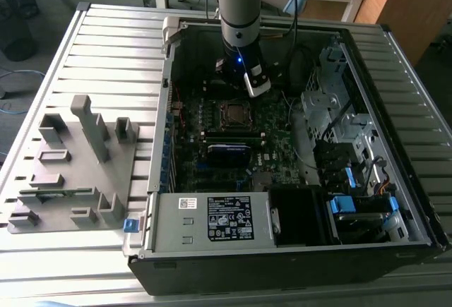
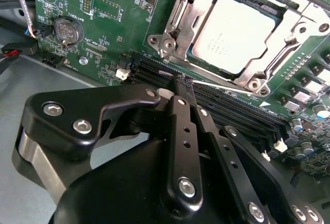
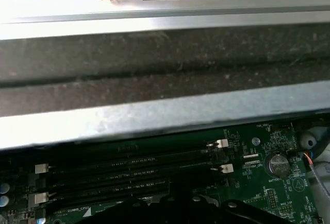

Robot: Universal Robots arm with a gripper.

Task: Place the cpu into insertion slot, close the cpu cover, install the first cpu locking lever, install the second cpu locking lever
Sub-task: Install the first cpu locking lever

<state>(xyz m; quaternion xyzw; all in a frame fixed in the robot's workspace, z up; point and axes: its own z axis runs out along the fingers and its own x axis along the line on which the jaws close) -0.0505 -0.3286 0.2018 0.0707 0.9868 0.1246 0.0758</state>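
In the exterior view, the arm's black gripper (image 1: pixel 247 81) hangs inside the open grey metal computer case (image 1: pixel 162 208), just beside the small square insertion slot (image 1: pixel 233 113). In the second wrist view, the flat silver-grey cpu (image 2: pixel 234 31) sits in the slot under the thin silvery cpu cover (image 2: pixel 242 74). The gripper's fingers are pinched narrow at the end of a thin wire locking lever (image 2: pixel 221 86), likely springy and best taken there, though an actual grip cannot be confirmed. In the first wrist view, long black memory slots (image 3: pixel 129 167) cross the dark green circuit board (image 3: pixel 258 188).
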